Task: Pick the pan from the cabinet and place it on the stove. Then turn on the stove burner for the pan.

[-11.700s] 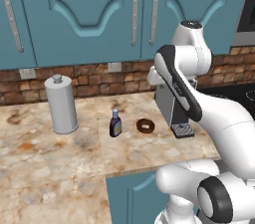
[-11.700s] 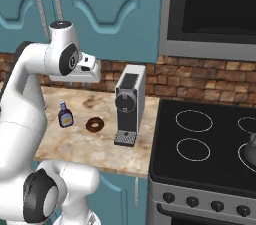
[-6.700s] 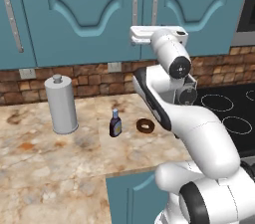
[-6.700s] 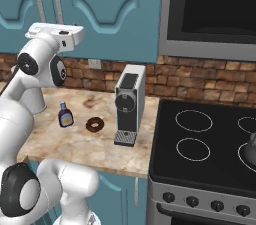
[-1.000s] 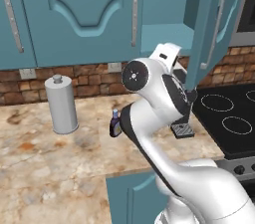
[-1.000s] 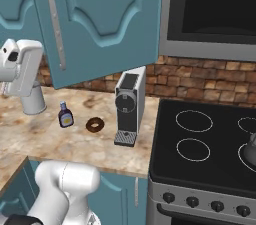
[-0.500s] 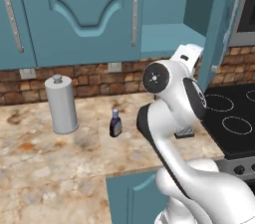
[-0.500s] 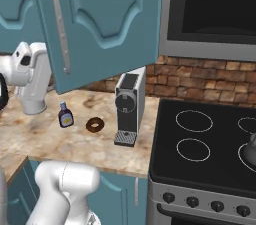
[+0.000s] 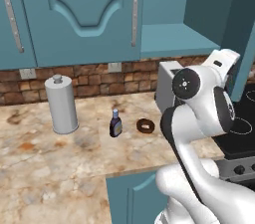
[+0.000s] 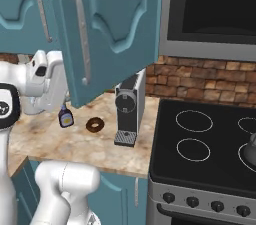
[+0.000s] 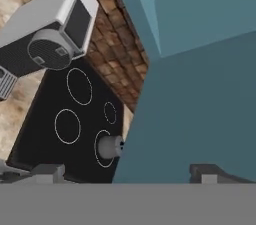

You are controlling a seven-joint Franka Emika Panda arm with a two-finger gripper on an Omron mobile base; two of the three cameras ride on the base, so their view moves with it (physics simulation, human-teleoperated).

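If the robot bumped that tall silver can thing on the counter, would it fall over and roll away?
Probably it could tip. The tall silver canister stands upright, much taller than it is wide, so a push near its top might topple it. Its sides look round and smooth, so once down it would likely roll along the counter. How heavy it is, I can't tell.

The teal cabinet (image 9: 169, 19) is standing open above the surface, its arched door (image 10: 107, 29) with a long silver bar handle (image 10: 81, 36) swinging out toward the stove. Its teal shelf (image 9: 174, 44) is showing bare in the left base view. The stove (image 10: 205, 144) is sitting to the right, black glass with thin white burner rings and black knobs (image 10: 192, 202) along its grey front.
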